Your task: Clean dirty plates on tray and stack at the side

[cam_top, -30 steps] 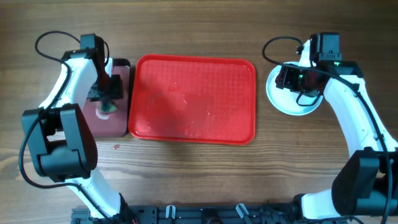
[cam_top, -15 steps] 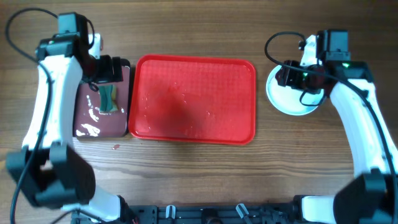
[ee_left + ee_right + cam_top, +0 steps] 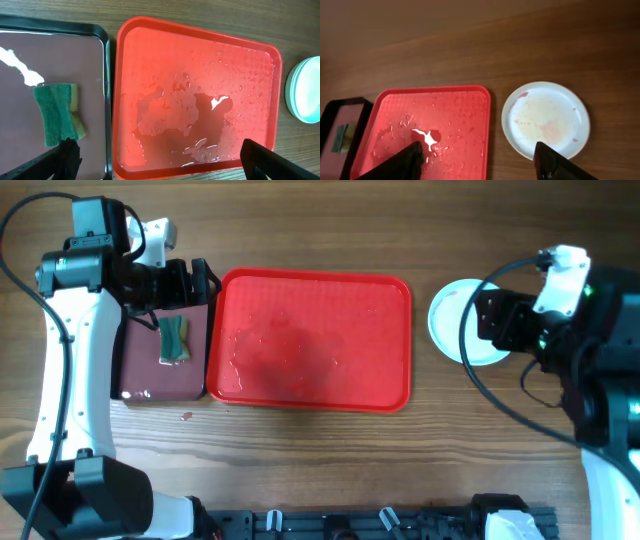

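Observation:
The red tray (image 3: 310,340) lies at the table's centre, wet and with no plates on it; it also shows in the left wrist view (image 3: 200,75) and the right wrist view (image 3: 455,110). The pale plates (image 3: 452,320) sit stacked on the table right of the tray. The top plate (image 3: 546,119) carries a faint pink film and small red marks near its rim. The stack's edge shows in the left wrist view (image 3: 305,90). My left gripper (image 3: 195,280) (image 3: 160,165) is open and empty, high over the tray's left edge. My right gripper (image 3: 490,320) (image 3: 480,162) is open and empty above the plates.
A small dark maroon tray (image 3: 140,370) with a black rim lies left of the red tray. A green and yellow sponge (image 3: 173,340) (image 3: 55,112) lies on it beside a white glare of light. Bare wooden table surrounds everything.
My left gripper has let go of the sponge on the maroon tray and risen away towards the back. My right arm has lifted and drawn back to the right off the plates.

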Robot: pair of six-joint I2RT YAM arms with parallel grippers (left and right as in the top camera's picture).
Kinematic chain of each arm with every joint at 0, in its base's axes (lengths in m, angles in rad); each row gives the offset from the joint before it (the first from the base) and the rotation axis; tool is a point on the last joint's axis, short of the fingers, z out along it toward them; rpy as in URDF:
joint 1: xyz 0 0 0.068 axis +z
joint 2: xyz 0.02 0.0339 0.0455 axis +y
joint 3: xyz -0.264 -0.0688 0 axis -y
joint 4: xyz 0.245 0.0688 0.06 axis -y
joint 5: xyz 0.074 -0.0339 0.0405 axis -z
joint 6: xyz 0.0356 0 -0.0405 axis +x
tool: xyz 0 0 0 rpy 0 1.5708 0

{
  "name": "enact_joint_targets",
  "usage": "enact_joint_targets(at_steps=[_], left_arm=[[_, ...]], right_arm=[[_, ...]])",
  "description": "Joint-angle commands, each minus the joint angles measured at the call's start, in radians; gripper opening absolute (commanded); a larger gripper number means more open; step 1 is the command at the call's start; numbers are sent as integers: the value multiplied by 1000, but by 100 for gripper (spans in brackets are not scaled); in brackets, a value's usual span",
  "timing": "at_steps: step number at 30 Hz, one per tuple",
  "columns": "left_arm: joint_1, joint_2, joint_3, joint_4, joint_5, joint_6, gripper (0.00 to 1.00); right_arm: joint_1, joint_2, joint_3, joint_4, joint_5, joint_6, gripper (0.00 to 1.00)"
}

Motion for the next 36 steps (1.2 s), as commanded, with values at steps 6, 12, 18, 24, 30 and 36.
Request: enact_joint_targets(at_steps=[6, 12, 18, 24, 30, 36], left_arm=[[3, -7, 6, 0, 30, -6, 100], [3, -7, 6, 0, 30, -6, 100], [3, -7, 6, 0, 30, -6, 100], [3, -7, 7, 0, 30, -6, 100], [3, -7, 6, 0, 30, -6, 100], [3, -7, 6, 0, 30, -6, 100]], right_arm=[[2, -38, 18, -1, -62, 196, 100], [2, 50, 18, -51, -53, 563, 100], [13, 130, 15, -35, 77, 565, 100], [55, -68, -190, 242, 285, 476, 100], [55, -404, -644, 719, 209, 137, 100], [84, -737, -1038, 980, 165, -56, 100]])
